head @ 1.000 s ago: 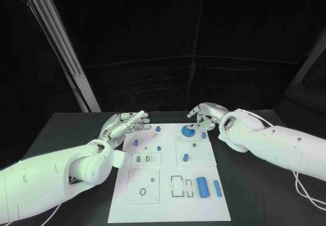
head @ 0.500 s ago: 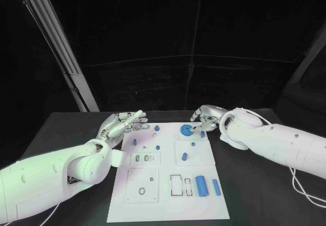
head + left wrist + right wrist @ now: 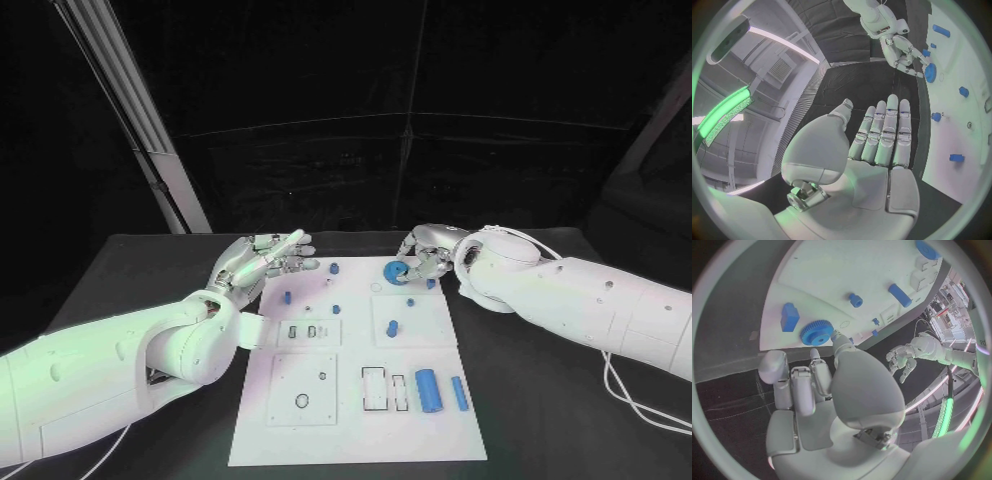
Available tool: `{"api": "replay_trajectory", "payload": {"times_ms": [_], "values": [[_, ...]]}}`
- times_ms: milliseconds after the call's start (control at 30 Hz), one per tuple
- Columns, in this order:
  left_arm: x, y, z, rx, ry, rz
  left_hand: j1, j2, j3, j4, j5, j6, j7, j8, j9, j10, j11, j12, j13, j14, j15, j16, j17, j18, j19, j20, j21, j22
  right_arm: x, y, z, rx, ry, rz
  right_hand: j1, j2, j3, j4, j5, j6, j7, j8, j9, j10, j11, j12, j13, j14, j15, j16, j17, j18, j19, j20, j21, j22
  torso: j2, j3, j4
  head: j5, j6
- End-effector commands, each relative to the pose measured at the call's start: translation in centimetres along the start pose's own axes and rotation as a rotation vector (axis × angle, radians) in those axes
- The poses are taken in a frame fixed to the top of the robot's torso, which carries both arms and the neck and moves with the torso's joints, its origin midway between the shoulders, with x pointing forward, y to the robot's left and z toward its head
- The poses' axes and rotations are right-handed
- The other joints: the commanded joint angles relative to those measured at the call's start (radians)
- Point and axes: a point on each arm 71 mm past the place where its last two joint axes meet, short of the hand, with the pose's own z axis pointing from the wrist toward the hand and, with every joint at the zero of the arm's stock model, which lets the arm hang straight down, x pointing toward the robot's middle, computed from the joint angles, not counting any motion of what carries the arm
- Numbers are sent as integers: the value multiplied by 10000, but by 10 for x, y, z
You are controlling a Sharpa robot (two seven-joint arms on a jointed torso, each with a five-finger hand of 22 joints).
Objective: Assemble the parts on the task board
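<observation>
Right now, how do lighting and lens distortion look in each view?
Head view: dark surroundings, the white task board brightly lit, a greenish tint on the arms. Left wrist view: fisheye bends the board's edge; a green light strip glows beside the left hand. Right wrist view: the same curved distortion, the blue gear sharp beyond the right hand.

This is a robotics lab or test cell. A black cloth-covered tabletop [image 3: 548, 400] stands inside an enclosure of black curtain walls [image 3: 433, 150], with a slanted metal frame pole [image 3: 137, 125] at the left. The left wrist view shows a ceiling with long strip lights [image 3: 786, 42], a square air vent [image 3: 779, 75] and a glowing green light bar [image 3: 723, 112].
</observation>
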Motion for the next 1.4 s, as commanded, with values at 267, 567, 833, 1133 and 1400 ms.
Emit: {"api": "replay_trajectory", "payload": {"times_ms": [267, 567, 833, 1133, 1400], "values": [[2, -1, 1, 39, 154, -90, 79, 52, 20, -65, 47, -69, 34, -46, -7, 2, 32, -65, -10, 8, 25, -57, 16, 153, 45, 12, -34, -13, 2, 3, 4, -108, 323, -630, 323, 102, -42, -151, -85, 12, -1, 98, -20, 187, -3, 372, 412, 890, 78, 154, 1728, -209, 100, 16, 133, 147, -19, 3, -17, 12, -65], [2, -1, 1, 27, 160, -93, 91, 50, 22, -81, 46, -66, 33, -47, -6, 7, 31, -67, -9, 13, 24, -62, 17, 154, 50, 13, -38, -17, 4, 2, 8, -48, 405, -755, 373, 137, -31, -193, -109, 19, 3, 105, -23, 193, 1, 408, 454, 895, 83, 168, 1754, -213, 108, 21, 149, 173, -15, 6, -19, 14, -87], [2, 0, 1, -40, 195, -115, 109, 42, 24, -102, 46, -64, 32, -47, -5, 11, 29, -70, -8, 18, 23, -67, 19, 155, 54, 12, -41, -22, 5, 4, 11, -33, 414, -807, 366, 228, -19, -198, -138, 64, 3, 134, -19, 228, 6, 494, 553, 899, 90, 182, 1781, -216, 110, 27, 166, 194, -19, 6, -27, 21, -116], [2, 0, 1, -116, 226, -134, 111, 40, 24, -106, 46, -65, 32, -48, -5, 10, 30, -70, -8, 18, 23, -68, 19, 155, 55, 12, -42, -23, 5, 4, 12, 69, 393, -905, 264, 294, -64, -157, -142, 196, -18, 215, -2, 243, -5, 550, 622, 900, 87, 191, 1796, -217, 110, 31, 187, 219, -25, 7, -36, 25, -133], [2, 1, 1, -150, 229, -137, 116, 35, 22, -114, 44, -66, 33, -49, -5, 9, 30, -73, -9, 18, 24, -72, 19, 155, 56, 13, -44, -25, 4, 6, 12, 12, 226, -1224, 949, 777, 508, -630, -1098, 989, -189, 579, 71, 332, -161, 712, 829, 908, -49, 220, 1855, -232, 156, -69, 265, 350, -23, 12, -18, 16, -139]]}}
